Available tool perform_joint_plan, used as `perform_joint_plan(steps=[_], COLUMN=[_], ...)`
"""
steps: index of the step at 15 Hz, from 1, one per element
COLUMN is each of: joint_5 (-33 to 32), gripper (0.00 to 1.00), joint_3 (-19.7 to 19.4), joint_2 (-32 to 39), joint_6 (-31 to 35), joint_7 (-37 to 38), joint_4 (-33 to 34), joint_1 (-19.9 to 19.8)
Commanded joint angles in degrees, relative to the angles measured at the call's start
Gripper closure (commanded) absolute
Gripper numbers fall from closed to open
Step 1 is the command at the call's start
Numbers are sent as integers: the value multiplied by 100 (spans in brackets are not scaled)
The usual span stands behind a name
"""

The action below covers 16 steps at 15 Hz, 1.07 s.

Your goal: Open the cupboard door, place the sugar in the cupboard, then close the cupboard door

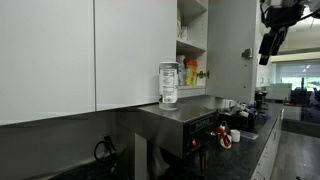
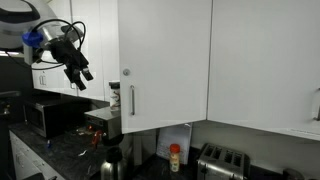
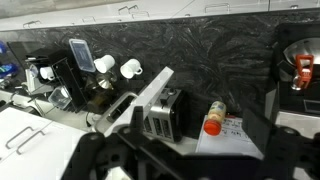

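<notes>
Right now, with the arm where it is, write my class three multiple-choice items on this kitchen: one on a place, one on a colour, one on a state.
1. Where is the sugar jar relative to the cupboard?
A. Inside it.
B. In front of it, on top of the steel-grey machine.
C. Far from it, held up by the arm.

2. What colours are the packages in the cupboard?
A. Yellow and red.
B. Blue and green.
C. Black and grey.

3. How is the gripper?
A. Shut on the sugar jar.
B. Shut on a package.
C. Open and empty.

Answers:
1 B, the jar stands on the machine's top, in front of the open cupboard.
2 A, yellow and red show inside.
3 C, it hangs in the air apart from the jar, jaws apart with nothing between them.
</notes>
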Motion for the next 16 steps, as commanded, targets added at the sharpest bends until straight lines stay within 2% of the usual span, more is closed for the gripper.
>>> perform_joint_plan(steps=[1,16], joint_5=[175,746], gripper=[0,0], joint_3=[53,-127], joint_2=[772,2506], joint_6=[425,2055], joint_7=[167,-216], joint_4=[283,533], joint_1=[181,661])
